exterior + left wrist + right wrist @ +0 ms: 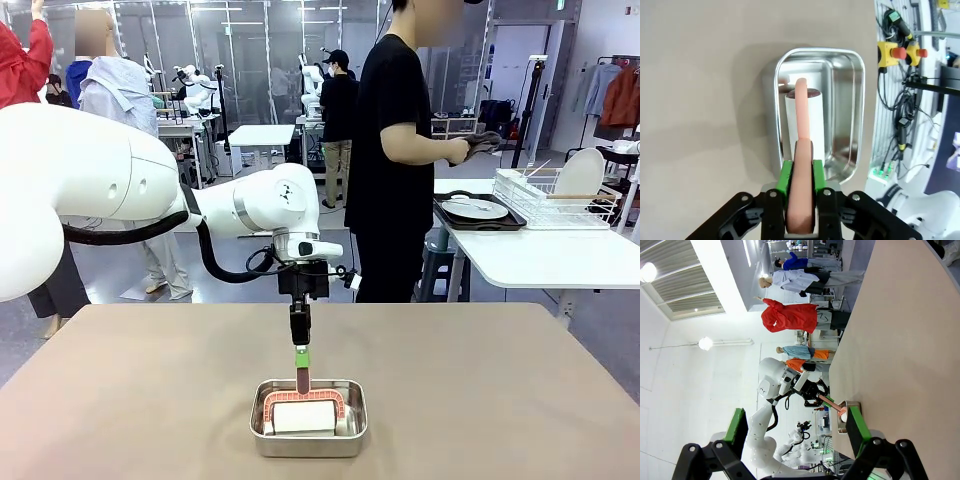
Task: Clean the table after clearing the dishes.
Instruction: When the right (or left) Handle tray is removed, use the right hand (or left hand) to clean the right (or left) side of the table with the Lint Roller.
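1. Fingers (786,176) of the left gripper (800,172) are pressed shut on a pink handle (801,107), green pads flat against both its sides.
2. The handle runs from the pads down into a steel tin (845,100), where it joins a white roller (816,125) lying on the tin's floor.
3. From the front, the left gripper (302,360) hangs straight above the tin (305,445), fingers pointing down, with the handle (303,380) rising out of the tin's middle.
4. The tin sits on the table (480,400), at its near middle.
5. The right gripper (796,426) has its fingers (858,427) spread wide with nothing between them; it is well apart from the tin.
6. Beyond the tin and to its right, off the table, a plate (476,208) lies on a dark tray (505,224) on a white side table (540,260), next to a wire rack (555,200).
7. A person stands past the tin at the table's far edge, holding a dark cloth (480,145) in both hands.
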You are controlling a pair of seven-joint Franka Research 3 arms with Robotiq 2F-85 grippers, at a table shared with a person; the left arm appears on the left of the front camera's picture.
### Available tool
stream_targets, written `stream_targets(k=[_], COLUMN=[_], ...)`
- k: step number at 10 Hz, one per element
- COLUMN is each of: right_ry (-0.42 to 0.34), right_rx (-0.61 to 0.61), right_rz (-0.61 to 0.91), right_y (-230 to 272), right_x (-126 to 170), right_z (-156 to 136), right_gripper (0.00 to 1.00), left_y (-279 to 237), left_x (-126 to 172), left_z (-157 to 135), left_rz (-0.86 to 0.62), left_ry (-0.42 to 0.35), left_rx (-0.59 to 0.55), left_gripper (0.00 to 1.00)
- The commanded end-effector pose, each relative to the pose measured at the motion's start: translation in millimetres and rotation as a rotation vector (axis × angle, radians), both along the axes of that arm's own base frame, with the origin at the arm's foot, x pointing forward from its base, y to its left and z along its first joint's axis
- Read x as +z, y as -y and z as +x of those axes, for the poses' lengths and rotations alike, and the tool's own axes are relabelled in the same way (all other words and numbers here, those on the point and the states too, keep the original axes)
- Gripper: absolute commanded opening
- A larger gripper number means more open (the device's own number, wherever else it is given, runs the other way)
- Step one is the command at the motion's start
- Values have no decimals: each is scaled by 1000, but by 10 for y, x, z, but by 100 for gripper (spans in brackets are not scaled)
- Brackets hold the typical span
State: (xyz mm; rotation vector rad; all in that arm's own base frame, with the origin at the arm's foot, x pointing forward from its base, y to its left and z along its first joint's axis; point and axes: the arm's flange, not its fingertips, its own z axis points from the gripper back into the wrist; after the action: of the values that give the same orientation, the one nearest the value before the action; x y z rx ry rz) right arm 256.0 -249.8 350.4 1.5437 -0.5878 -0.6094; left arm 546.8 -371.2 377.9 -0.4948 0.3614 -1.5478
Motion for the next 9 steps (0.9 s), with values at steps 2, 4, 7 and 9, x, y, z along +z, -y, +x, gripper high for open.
stream_targets(k=[2,4,7,9], right_ry=[7,7,7,7], right_rx=[4,4,4,4], right_rz=[-3,-3,-3,-3], right_y=[-16,-16,-16,-16], right_x=[27,27,27,27], right_z=[-39,-39,-39,-39], right_gripper=[100,100,100,100], left_y=[-56,-130,-592,-1112], left_x=[114,430,1252,1468], left_z=[-34,-157,-537,-596], left_rz=[3,31,20,24], left_ry=[-30,-35,73,106], left_rx=[24,151,356,636], left_gripper=[0,0,15,15])
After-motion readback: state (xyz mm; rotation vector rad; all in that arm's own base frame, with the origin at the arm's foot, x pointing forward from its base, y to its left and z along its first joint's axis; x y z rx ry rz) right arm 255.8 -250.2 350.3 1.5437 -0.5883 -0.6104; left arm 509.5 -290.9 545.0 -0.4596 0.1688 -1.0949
